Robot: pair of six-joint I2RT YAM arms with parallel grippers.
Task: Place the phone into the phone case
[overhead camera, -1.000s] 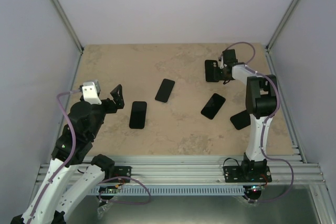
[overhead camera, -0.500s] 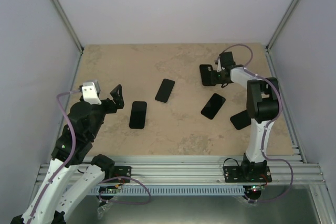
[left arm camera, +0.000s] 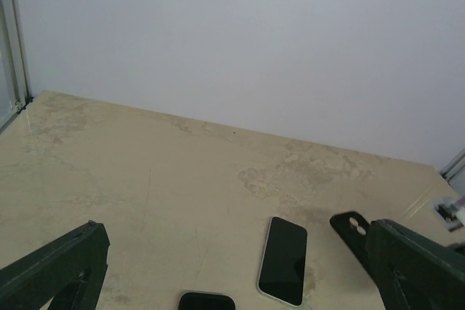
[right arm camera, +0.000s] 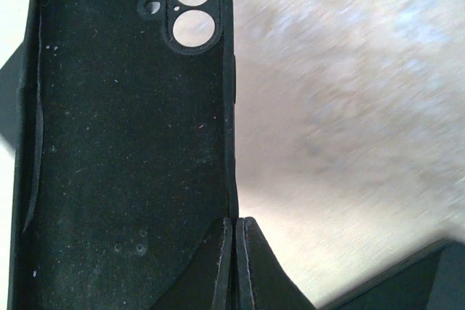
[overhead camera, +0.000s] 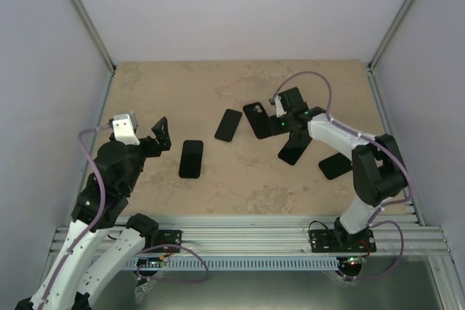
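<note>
My right gripper point(overhead camera: 277, 124) is shut on the side edge of a black phone case point(overhead camera: 257, 119) and holds it near the table's middle. In the right wrist view the case point(right arm camera: 123, 143) shows its open inside and two camera holes, with my closed fingertips point(right arm camera: 227, 252) pinching its rim. A black phone with a pale rim point(overhead camera: 228, 125) lies just left of the case; it also shows in the left wrist view point(left arm camera: 283, 259). My left gripper point(overhead camera: 161, 134) is open and empty above the table's left side.
A second black phone point(overhead camera: 192, 159) lies nearer the left arm. Two more flat black slabs lie at the right, one point(overhead camera: 294, 147) under the right arm and one point(overhead camera: 333, 166) beside the right arm's upright link. Grey walls and metal posts enclose the table.
My right gripper has carried the case from the far right of the table leftwards and nearer, to beside the pale-rimmed phone. The left arm has not moved.
</note>
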